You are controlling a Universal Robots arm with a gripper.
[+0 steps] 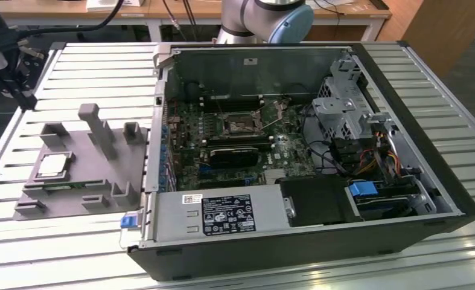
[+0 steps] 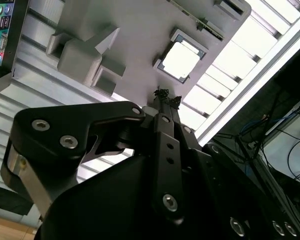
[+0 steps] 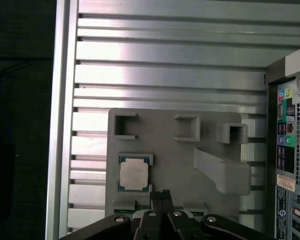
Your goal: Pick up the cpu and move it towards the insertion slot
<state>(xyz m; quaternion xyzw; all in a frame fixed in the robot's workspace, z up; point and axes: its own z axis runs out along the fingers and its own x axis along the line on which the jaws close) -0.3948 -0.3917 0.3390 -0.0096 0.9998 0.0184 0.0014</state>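
A slatted aluminium table [image 1: 84,66] carries everything. On it lies an open black computer case [image 1: 430,115], with the base of the robot arm [image 1: 265,18] behind it. To the exterior view's left of the case is a grey fixture plate [image 1: 68,187] with raised blocks and posts. Inside the case lies a green motherboard [image 1: 290,151], and near the front edge is a silver power supply [image 1: 221,214] carrying a black-and-white printed label [image 1: 227,217] and a smaller white sticker [image 1: 191,198].

In the first wrist view, the case's rear panel [image 3: 289,150] shows coloured ports and more stickers.

The gripper [image 3: 161,192] hangs over the fixture plate with its jaws together and nothing between them. In both wrist views its tips [image 2: 165,95] are near the cpu but not touching it.

The cpu [image 1: 54,165] lies flat in a square recess of the fixture, silver top up. It is well apart from the insertion slot [image 1: 239,125], the silver-framed socket on the motherboard.
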